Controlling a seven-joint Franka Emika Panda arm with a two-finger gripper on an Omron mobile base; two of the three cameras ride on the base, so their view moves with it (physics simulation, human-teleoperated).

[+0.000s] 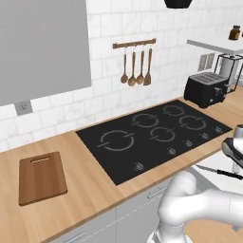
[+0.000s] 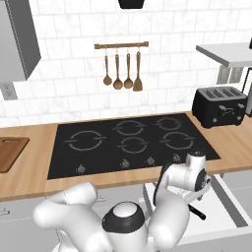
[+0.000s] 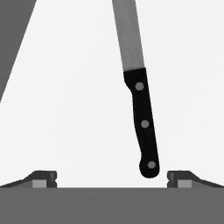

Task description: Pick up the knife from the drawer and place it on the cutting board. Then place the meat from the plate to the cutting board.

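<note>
The knife (image 3: 143, 122) lies flat on the white floor of the open drawer (image 3: 65, 109), black riveted handle toward me and grey blade running away. My gripper (image 3: 111, 179) hangs open just above it. The handle's end sits between the fingertips (image 3: 181, 178), close to the right-hand one, and nothing is held. From the left base view the knife (image 1: 223, 172) shows in the drawer under the hand. The brown cutting board (image 1: 42, 178) lies bare on the counter far to the left, its edge (image 2: 10, 152) also in the right base view. The meat and plate are out of view.
A black cooktop (image 1: 152, 133) fills the counter between the board and the drawer (image 2: 224, 216). A black toaster (image 1: 206, 89) stands at the back right. Wooden utensils (image 1: 136, 66) hang on the tiled wall. The arm's white elbow (image 2: 123, 224) bulks in front of the cabinets.
</note>
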